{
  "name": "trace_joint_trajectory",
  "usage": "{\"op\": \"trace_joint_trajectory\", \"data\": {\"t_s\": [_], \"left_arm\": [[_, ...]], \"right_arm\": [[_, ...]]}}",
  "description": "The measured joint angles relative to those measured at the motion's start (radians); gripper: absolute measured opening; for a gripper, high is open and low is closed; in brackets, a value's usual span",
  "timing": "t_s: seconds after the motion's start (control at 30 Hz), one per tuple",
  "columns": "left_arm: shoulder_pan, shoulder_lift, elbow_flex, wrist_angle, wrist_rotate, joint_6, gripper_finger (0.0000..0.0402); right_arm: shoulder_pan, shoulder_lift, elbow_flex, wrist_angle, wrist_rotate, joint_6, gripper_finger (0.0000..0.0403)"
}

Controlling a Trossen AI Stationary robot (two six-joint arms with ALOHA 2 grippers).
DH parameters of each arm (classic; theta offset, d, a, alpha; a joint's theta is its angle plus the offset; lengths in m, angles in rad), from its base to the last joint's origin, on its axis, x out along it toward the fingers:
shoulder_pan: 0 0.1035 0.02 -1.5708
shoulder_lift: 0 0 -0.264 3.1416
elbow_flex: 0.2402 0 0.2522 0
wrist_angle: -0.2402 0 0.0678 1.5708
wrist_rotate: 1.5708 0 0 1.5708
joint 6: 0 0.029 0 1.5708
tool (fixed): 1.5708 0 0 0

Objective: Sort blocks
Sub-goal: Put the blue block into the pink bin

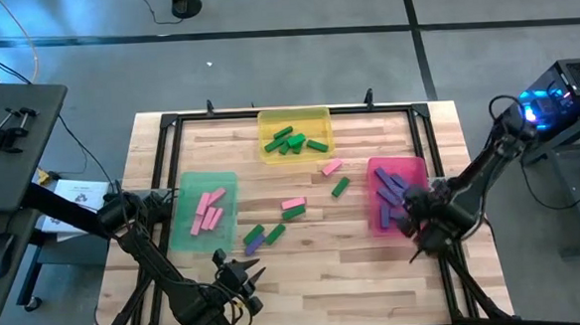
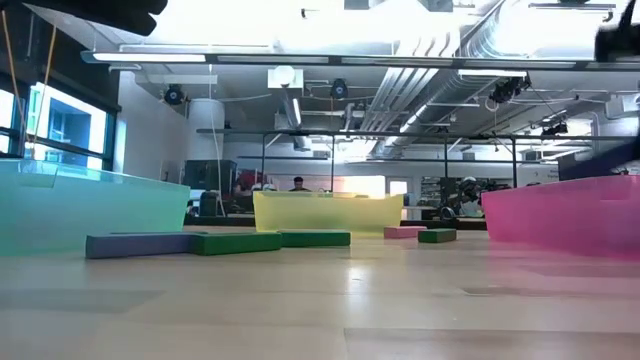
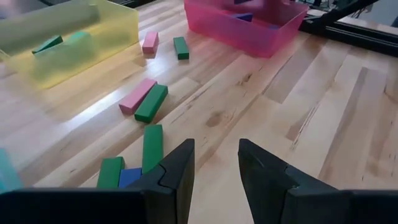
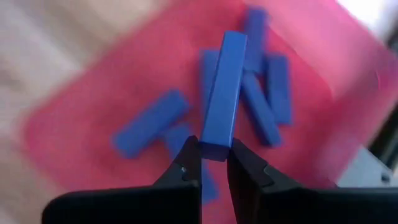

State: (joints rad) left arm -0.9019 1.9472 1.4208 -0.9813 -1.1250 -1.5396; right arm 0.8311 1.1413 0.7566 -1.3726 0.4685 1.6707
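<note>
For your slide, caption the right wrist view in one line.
Right gripper shut on a blue block, held above the pink tray of blue blocks.

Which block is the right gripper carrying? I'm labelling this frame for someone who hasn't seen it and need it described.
Find the pink tray at the table's right edge, where the right gripper hangs above it. Pinched by one end between that gripper's fingers is a blue block. Unlike the other blue blocks lying flat in the tray, it is lifted clear of them.
</note>
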Motion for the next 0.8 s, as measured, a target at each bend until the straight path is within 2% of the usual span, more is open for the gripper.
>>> {"op": "trace_joint_trajectory", "data": {"t_s": [0.03,0.07,0.13,0.23,0.4,0.8], "left_arm": [[0.001,0.0,0.0,0.0,-0.001,0.0,0.011],[0.003,0.0,0.0,0.0,-0.001,0.001,0.011],[0.008,0.0,0.0,0.006,-0.001,0.01,0.011],[0.013,0.0,0.0,0.01,-0.001,0.019,0.011],[0.02,0.0,0.0,0.018,0.005,0.026,0.011],[0.025,0.0,0.0,0.031,0.008,0.023,0.011]], "right_arm": [[-0.01,-0.032,-0.033,0.0,-0.015,0.024,0.0022],[-0.026,-0.045,-0.029,-0.027,-0.02,0.024,0.0022],[-0.037,-0.07,0.007,0.033,0.001,0.014,0.0022],[-0.087,-0.074,0.013,-0.006,-0.006,-0.038,0.0022],[-0.177,-0.073,-0.029,0.021,-0.141,-0.115,0.0022],[-0.287,0.03,-0.025,0.044,-0.241,-0.344,0.004]]}}
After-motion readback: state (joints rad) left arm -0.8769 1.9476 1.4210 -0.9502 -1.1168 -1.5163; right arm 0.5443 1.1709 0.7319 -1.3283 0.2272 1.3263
